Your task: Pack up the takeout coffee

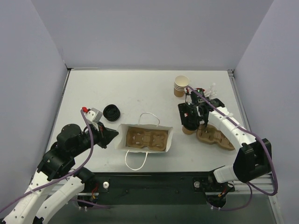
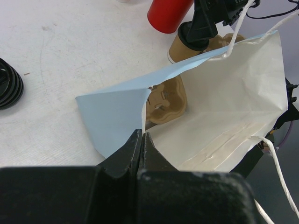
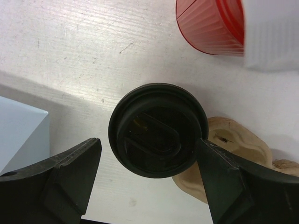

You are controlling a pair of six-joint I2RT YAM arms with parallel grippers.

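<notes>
Coffee [image 3: 158, 136]: on table, right of bag [image 2: 233, 93], touching spare tray [image 1: 216, 138]; red cup [image 3: 210, 23] near.
R grip [image 3: 148, 147]: jaws wide, astride lid.
L grip [image 2: 142, 140]: pinching bag edge.
Bag: open, tray [image 2: 166, 100] inside.
Lids [image 1: 112, 112]: left of bag.

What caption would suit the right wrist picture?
Open right gripper brackets the black-lidded coffee cup, red cup nearby.
</notes>
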